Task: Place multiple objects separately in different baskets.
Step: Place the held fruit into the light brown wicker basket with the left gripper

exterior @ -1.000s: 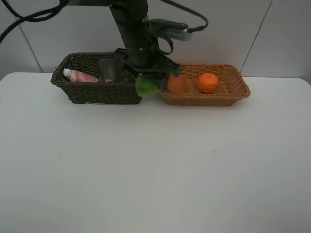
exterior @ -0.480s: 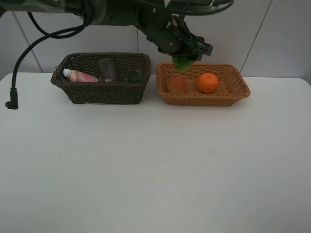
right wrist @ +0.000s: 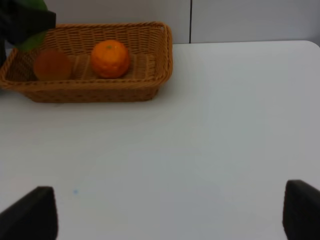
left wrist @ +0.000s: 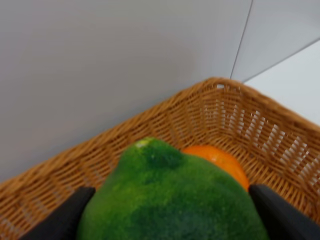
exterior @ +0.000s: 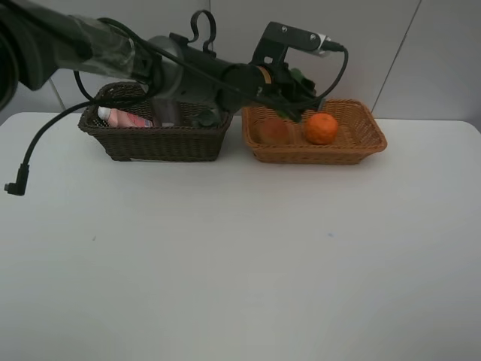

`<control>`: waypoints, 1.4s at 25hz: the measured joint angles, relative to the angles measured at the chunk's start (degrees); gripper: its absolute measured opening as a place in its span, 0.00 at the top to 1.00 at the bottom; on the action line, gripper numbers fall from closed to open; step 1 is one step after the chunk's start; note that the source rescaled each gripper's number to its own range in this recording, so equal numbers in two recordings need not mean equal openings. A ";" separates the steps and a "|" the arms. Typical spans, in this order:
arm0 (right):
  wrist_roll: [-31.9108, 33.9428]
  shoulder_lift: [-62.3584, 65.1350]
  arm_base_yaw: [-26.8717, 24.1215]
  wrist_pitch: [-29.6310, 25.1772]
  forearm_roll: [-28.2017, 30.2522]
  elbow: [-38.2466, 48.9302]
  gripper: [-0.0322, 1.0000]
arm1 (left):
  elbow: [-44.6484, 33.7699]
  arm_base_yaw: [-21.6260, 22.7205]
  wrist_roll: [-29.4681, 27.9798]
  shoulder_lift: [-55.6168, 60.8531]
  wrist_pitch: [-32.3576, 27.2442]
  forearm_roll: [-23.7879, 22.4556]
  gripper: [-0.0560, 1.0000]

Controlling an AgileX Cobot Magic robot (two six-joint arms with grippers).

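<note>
Exterior high view: left arm stretched across the white table (exterior: 240, 256) over two wicker baskets.

Largest first: the table bears the dark brown basket (exterior: 154, 139), holding a pink white-capped bottle (exterior: 120, 118), and beside it the tan basket (exterior: 316, 147), with the orange (exterior: 322, 128) and peach-like fruit (exterior: 273, 131). The left wrist view shows the left gripper (left wrist: 170, 210) clamped on the green fruit (left wrist: 172, 197), above the tan basket with the orange just behind. Only the right wrist view shows the right gripper (right wrist: 170, 215) spread wide over bare table, well apart from the tan basket.
</note>
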State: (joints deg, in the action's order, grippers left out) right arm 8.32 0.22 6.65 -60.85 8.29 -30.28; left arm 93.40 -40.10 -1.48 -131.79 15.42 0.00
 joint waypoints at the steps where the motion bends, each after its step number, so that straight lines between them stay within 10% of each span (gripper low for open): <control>1: 0.00 0.00 0.00 0.00 0.00 0.00 0.05 | 0.00 0.00 0.06 -1.00 0.97 0.00 0.21; 21: 0.00 0.00 0.00 0.00 0.00 0.00 0.05 | 0.00 0.00 0.42 -6.41 5.83 0.00 0.21; 26: 0.00 0.00 0.00 0.00 0.00 0.00 0.05 | 0.00 0.00 0.42 -6.41 6.72 0.00 0.03; 35: 0.00 0.00 0.00 0.00 0.00 0.00 0.05 | 0.00 0.00 0.42 -4.63 4.04 1.62 0.01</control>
State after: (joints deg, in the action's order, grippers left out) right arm 8.32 0.22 6.65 -60.85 8.29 -30.28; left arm 93.40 -40.10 -1.06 -136.42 19.46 1.62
